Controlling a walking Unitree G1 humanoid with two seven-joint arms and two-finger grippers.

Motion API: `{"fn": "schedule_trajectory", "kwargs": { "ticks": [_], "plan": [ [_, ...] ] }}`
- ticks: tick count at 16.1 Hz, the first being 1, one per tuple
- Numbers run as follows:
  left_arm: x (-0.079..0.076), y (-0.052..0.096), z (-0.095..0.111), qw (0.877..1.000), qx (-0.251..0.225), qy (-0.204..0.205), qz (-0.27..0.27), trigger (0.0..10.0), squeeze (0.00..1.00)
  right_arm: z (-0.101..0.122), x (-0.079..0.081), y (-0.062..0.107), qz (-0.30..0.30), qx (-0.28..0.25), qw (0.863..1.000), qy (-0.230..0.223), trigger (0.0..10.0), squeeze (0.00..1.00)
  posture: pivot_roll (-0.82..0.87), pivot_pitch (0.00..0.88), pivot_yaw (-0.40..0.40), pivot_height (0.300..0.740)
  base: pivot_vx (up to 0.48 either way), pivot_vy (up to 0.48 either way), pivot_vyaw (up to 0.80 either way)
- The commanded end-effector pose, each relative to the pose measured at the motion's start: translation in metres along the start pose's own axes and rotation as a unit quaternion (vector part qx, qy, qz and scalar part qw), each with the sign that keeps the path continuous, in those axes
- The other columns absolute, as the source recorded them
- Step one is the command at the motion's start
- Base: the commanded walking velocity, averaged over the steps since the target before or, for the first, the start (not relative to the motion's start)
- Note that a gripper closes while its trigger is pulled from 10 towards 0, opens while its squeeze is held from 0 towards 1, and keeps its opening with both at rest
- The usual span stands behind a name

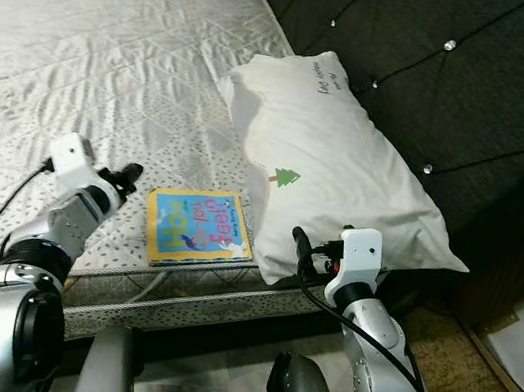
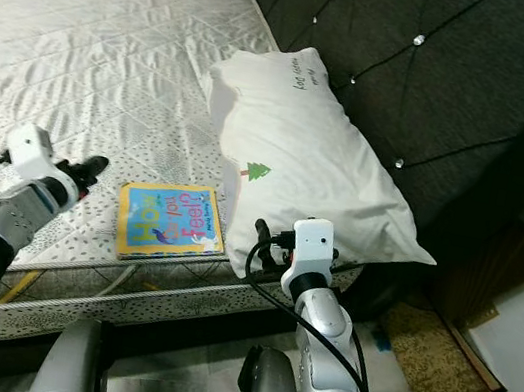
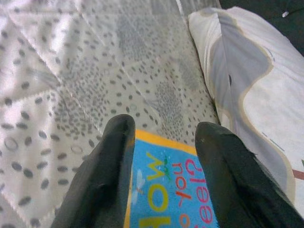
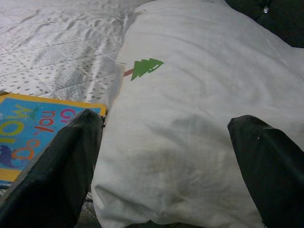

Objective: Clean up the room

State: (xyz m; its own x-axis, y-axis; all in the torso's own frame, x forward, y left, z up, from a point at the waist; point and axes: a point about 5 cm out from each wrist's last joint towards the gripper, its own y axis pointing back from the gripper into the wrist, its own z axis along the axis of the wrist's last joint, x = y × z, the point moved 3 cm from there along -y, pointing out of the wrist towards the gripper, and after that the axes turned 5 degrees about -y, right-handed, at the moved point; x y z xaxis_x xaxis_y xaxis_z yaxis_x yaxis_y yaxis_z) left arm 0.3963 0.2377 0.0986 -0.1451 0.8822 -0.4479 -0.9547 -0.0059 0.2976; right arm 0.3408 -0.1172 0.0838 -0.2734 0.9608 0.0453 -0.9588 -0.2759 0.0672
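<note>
one bed (image 1: 114, 58), bare quilted mattress with a grey dotted pattern, runs along a dark tufted headboard (image 1: 446, 76). on the mattress: one white pillow (image 1: 334, 163) with a small green tree print, lying against the headboard, its near end overhanging the mattress edge; one children's book (image 1: 197, 230) with a blue cover and yellow border, flat near the mattress edge, just beside the pillow's near end.

left claw (image 1: 128, 176): positioned over the mattress just beside the book's outer edge, fingers (image 3: 102, 175) spread, nothing between them; in the left wrist view the book cover shows between the fingers.

right claw (image 1: 301, 247): positioned at the near end of the pillow, close to its underside at the mattress edge, fingers (image 4: 66, 171) spread wide, with the pillow surface between them in the right wrist view; contact cannot be confirmed.

beside the bed, at the robot's right: one brown mat (image 1: 455, 367) on the floor. the pillow's overhang lies just beside the book's adjacent corner area.
</note>
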Motion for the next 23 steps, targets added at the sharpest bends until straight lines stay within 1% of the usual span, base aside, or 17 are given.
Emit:
{"fn": "schedule_trajectory", "kwargs": {
  "ticks": [1,4,5,6,8,10,11,12,13,14,15,16,18,19,20,22,23],
  "plan": [
    [-0.008,-0.002,0.004,1.0,-0.005,-0.018,-0.009,10.0,1.0,0.002,-0.006,0.0,-0.01,-0.001,1.0,0.003,10.0,0.0,-0.01,0.051,-0.088,0.558,0.0,0.0,0.0],
    [-0.031,-0.004,-0.016,0.997,0.006,-0.059,-0.054,10.0,1.0,0.001,-0.005,-0.001,-0.01,-0.001,1.0,0.003,10.0,0.0,0.0,0.044,-0.083,0.558,0.0,0.0,0.0],
    [-0.039,-0.002,-0.031,0.993,0.016,-0.089,-0.07,10.0,1.0,0.0,-0.005,-0.001,-0.01,0.0,1.0,0.002,10.0,0.0,0.0,0.044,-0.083,0.558,0.0,0.0,0.0],
    [-0.052,0.003,-0.054,0.989,0.029,-0.106,-0.097,10.0,1.0,0.0,-0.003,-0.001,-0.008,0.001,1.0,0.001,10.0,0.0,0.01,0.043,-0.083,0.558,0.0,0.0,0.0],
    [-0.059,0.013,-0.071,0.983,0.016,-0.143,-0.111,10.0,1.0,0.002,-0.002,-0.003,-0.006,-0.004,1.0,-0.001,10.0,0.0,0.01,0.037,-0.079,0.558,0.0,0.0,0.0],
    [-0.057,0.03,-0.068,0.975,-0.057,-0.191,-0.095,10.0,1.0,0.004,-0.001,-0.004,-0.006,-0.008,1.0,-0.01,10.0,0.0,0.02,0.032,-0.073,0.558,0.0,0.0,0.0],
    [-0.055,0.035,-0.067,0.972,-0.074,-0.204,-0.086,10.0,1.0,0.004,-0.001,-0.004,-0.006,-0.008,1.0,-0.018,10.0,0.0,0.03,0.031,-0.072,0.558,0.0,0.0,0.0],
    [-0.051,0.049,-0.064,0.962,-0.109,-0.239,-0.072,10.0,1.0,0.005,0.001,-0.005,-0.004,-0.008,1.0,-0.026,10.0,0.0,0.04,0.026,-0.069,0.558,0.0,0.0,0.0],
    [-0.046,0.067,-0.06,0.945,-0.151,-0.283,-0.061,10.0,1.0,0.003,0.004,-0.005,0.001,-0.006,0.999,-0.032,10.0,0.0,0.05,0.021,-0.066,0.558,0.0,0.0,0.0],
    [-0.039,0.075,-0.058,0.937,-0.167,-0.304,-0.033,10.0,1.0,0.0,0.005,-0.005,0.002,-0.003,0.999,-0.033,10.0,0.0,0.05,0.014,-0.063,0.558,0.0,0.0,0.0],
    [-0.032,0.08,-0.057,0.934,-0.171,-0.312,-0.009,10.0,1.0,-0.001,0.005,-0.005,0.002,-0.001,0.999,-0.033,10.0,0.0,0.05,0.011,-0.06,0.558,0.0,0.0,0.0],
    [-0.027,0.083,-0.057,0.935,-0.171,-0.311,0.014,10.0,1.0,-0.001,0.006,-0.007,0.004,-0.001,0.999,-0.034,10.0,0.0,0.06,0.005,-0.057,0.558,0.0,0.0,0.0],
    [-0.019,0.087,-0.052,0.918,-0.177,-0.35,0.052,10.0,1.0,0.005,0.009,-0.01,0.012,-0.01,0.999,-0.039,10.0,0.0,0.07,0.0,-0.055,0.558,0.0,0.0,0.0],
    [-0.011,0.085,-0.047,0.905,-0.174,-0.38,0.081,10.0,1.0,0.007,0.013,-0.015,0.021,-0.012,0.999,-0.034,10.0,0.0,0.08,0.0,-0.059,0.558,0.0,0.0,0.0],
    [-0.011,0.084,-0.046,0.903,-0.175,-0.384,0.082,10.0,1.0,0.008,0.013,-0.016,0.022,-0.012,0.999,-0.036,10.0,0.0,0.08,0.0,-0.061,0.558,0.0,0.0,0.0],
    [-0.01,0.078,-0.038,0.888,-0.166,-0.411,0.119,10.0,1.0,0.024,0.012,-0.026,0.028,-0.033,0.997,-0.056,10.0,0.0,0.1,0.0,-0.071,0.558,0.0,0.0,0.0],
    [-0.01,0.078,-0.038,0.888,-0.166,-0.411,0.119,10.0,1.0,0.024,0.012,-0.026,0.028,-0.033,0.997,-0.056,10.0,0.0,0.1,0.0,-0.071,0.558,0.0,0.0,0.0]
  ]
}}
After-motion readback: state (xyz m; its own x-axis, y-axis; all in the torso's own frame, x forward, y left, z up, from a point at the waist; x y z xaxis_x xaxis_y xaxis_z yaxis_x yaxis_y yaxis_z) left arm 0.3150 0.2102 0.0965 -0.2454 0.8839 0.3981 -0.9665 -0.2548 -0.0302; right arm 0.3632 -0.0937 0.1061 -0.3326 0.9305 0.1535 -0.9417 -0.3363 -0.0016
